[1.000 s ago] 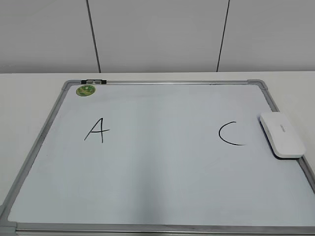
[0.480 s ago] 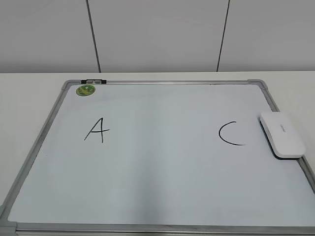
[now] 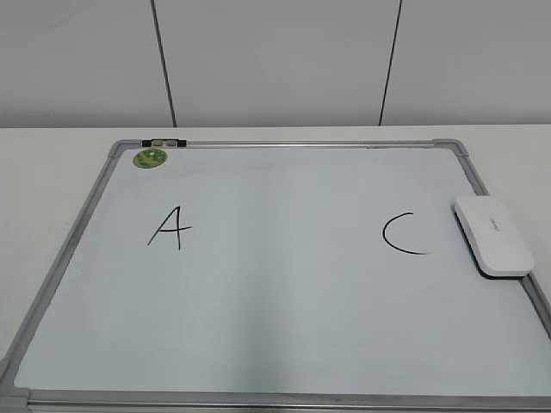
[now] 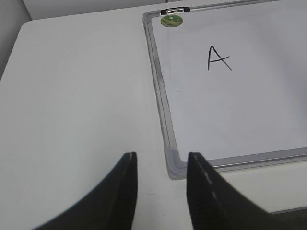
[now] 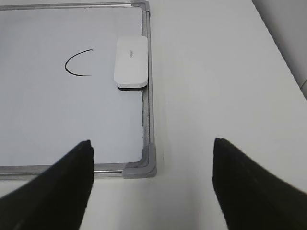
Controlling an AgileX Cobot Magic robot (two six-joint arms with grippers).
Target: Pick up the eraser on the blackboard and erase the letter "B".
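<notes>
Since no arm shows in the exterior view, the scene reads as the task's close: the blackboard [image 3: 284,284] carries only a black "A" [image 3: 170,228] on its left and a "C" [image 3: 405,234] on its right, with bare white between them where the letter "B" would stand, so I judge it already erased. The eraser [image 3: 493,235] lies flat at the board's right edge, just beside the "C", and a green magnet [image 3: 149,158] sits at the top left corner. Nothing further seems called for, unless a faint trace remains that these pictures cannot show.

From the left wrist view, the left end effector [image 4: 160,179] hangs above the desk [image 4: 76,96] near the board's near left corner, its fingers a little apart and holding nothing.

From the right wrist view, the right end effector [image 5: 152,179] is spread wide and empty, poised over the board's near right corner, well back from the eraser [image 5: 130,62], which rests against the silver frame [image 5: 147,72] with its dark underside just visible.
</notes>
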